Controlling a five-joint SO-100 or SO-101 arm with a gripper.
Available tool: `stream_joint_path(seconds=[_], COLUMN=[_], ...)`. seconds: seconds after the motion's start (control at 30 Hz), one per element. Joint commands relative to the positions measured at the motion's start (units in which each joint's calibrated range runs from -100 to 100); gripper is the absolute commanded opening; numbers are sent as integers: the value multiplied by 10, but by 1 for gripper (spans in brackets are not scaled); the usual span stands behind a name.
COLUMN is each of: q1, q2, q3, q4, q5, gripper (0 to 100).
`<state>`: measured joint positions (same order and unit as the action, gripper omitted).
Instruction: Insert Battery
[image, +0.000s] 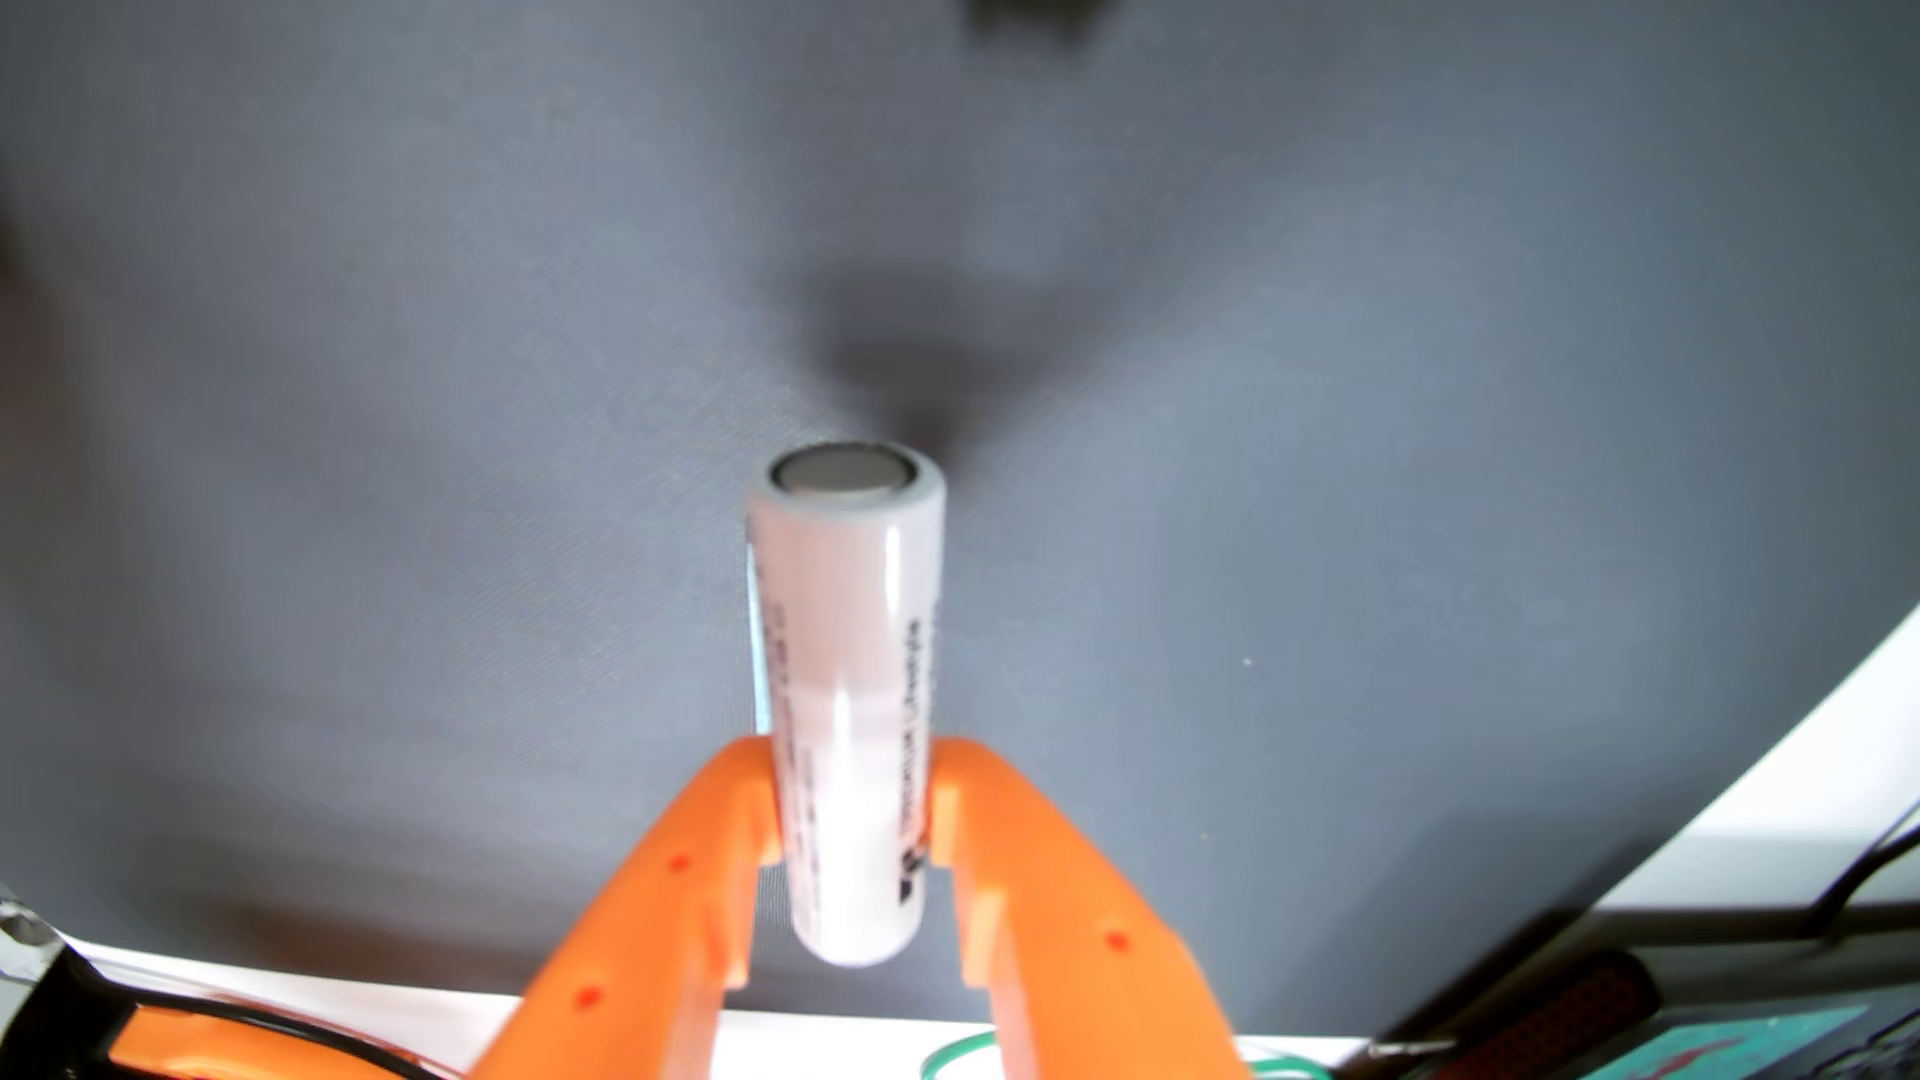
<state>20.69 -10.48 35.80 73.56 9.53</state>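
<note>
The orange claw (857, 800) has the white battery (847, 675) clamped and lifted over the grey mat (416, 415), but no holder is visible, so inserting remains.

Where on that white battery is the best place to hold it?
Around its round side near one end, as the hand does now: one orange finger on each side of the white battery. The smooth cylinder sits snugly between them, and the flat metal end stays free, probably for inserting.
</note>
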Motion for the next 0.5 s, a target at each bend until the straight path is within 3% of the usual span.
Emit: stream_joint_path(seconds=[0.0,0.13,0.47], q1=[-16,-46,-86], q2=[-21,-22,-23], q3=[-7,-6,-7], q4=[6,9,6], q5=[-26,-71,-112], gripper=[2,2,2])
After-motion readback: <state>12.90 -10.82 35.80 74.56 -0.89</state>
